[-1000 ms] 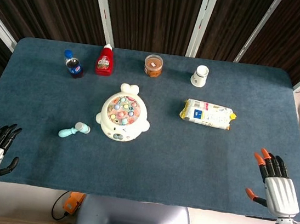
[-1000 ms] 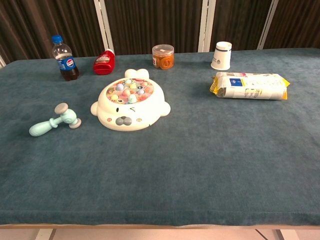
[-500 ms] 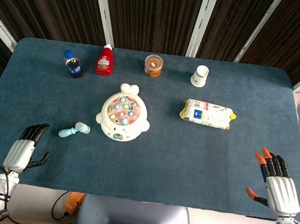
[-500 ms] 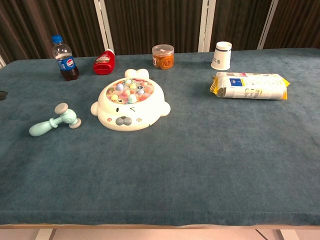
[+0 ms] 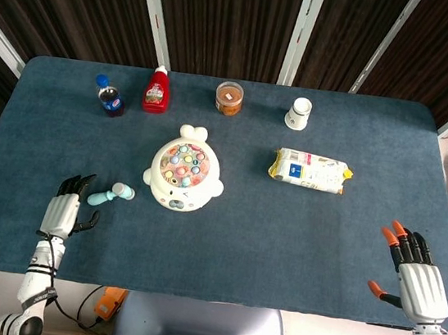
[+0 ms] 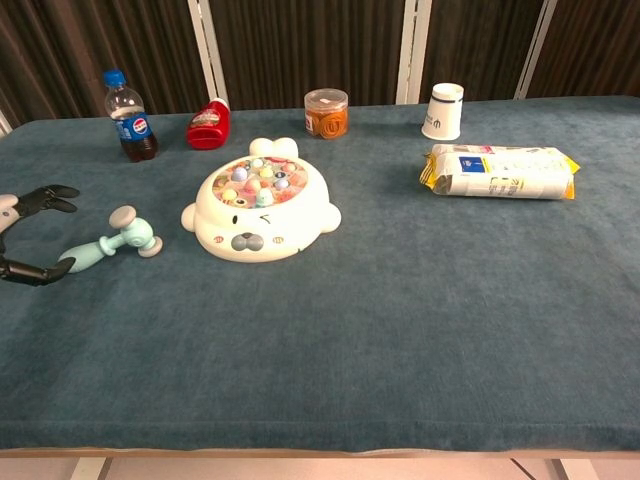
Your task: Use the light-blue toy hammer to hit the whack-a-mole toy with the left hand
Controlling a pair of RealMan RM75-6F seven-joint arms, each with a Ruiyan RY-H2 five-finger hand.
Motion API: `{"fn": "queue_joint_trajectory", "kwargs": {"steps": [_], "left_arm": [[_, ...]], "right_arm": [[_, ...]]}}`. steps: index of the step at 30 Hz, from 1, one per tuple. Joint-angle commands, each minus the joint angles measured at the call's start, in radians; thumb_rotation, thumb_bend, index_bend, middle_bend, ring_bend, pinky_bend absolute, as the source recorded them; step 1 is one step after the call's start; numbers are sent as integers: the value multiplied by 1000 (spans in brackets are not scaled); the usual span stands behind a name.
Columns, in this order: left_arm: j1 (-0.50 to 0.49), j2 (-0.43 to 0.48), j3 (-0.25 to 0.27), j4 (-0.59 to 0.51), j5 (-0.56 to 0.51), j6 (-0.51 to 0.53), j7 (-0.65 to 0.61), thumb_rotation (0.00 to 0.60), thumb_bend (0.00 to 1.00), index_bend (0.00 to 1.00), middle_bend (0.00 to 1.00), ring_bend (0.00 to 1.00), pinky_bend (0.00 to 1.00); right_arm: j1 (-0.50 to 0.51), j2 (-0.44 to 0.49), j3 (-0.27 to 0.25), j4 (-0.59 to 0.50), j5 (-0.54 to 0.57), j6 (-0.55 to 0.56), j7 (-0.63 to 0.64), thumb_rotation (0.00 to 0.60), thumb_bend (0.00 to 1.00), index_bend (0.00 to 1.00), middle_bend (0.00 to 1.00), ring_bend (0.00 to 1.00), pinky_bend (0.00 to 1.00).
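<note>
The light-blue toy hammer lies flat on the blue table, its handle end pointing left and its head toward the whack-a-mole toy. In the chest view the hammer sits left of the white toy, which has coloured pegs on top. My left hand hovers open just left of the handle, fingers apart and holding nothing; its dark fingertips show at the chest view's left edge. My right hand rests open at the table's front right, far from both.
Along the back stand a cola bottle, a red ketchup bottle, a clear-lidded jar and a white paper cup. A snack packet lies right of the toy.
My left hand has moved from the front left corner up and right across the table, ending beside the hammer's handle. The right hand and all objects have stayed put.
</note>
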Motion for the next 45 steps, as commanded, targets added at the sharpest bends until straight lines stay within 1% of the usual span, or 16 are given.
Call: {"fn": "queue_joint_trajectory", "kwargs": {"steps": [1,6,13,19,23,34,45], "left_arm": [[-19,-24,-15,10,-27,-17,22,600,376,132,153,61,70],[-52,-64,-40,24,-76,-38,67,600,377,149,171,80,85],[-95,-119,-69,74,-136,-42,143,600,378,171,199,106,89],[-114,-149,-81,125,-173,-49,169,600,383,212,233,134,93],[-119,-158,-87,144,-189,-55,168,600,386,248,269,162,98],[-134,-161,-97,141,-210,-59,174,600,387,280,303,191,115],[-148,-162,-102,121,-224,-56,189,600,386,284,307,195,117]], "right_arm": [[0,1,0,0,-1,1,2,600,181,0,0,0,0],[0,3,-2,0,-4,0,8,600,181,0,0,0,0],[1,12,-8,0,-14,-4,28,600,181,0,0,0,0],[-1,18,-9,1,-16,3,42,600,181,0,0,0,0],[-2,19,-8,1,-16,4,45,600,181,0,0,0,0],[-2,17,-8,-1,-15,3,42,600,181,0,0,0,0],[-2,18,-6,-2,-12,5,45,600,181,0,0,0,0]]}}
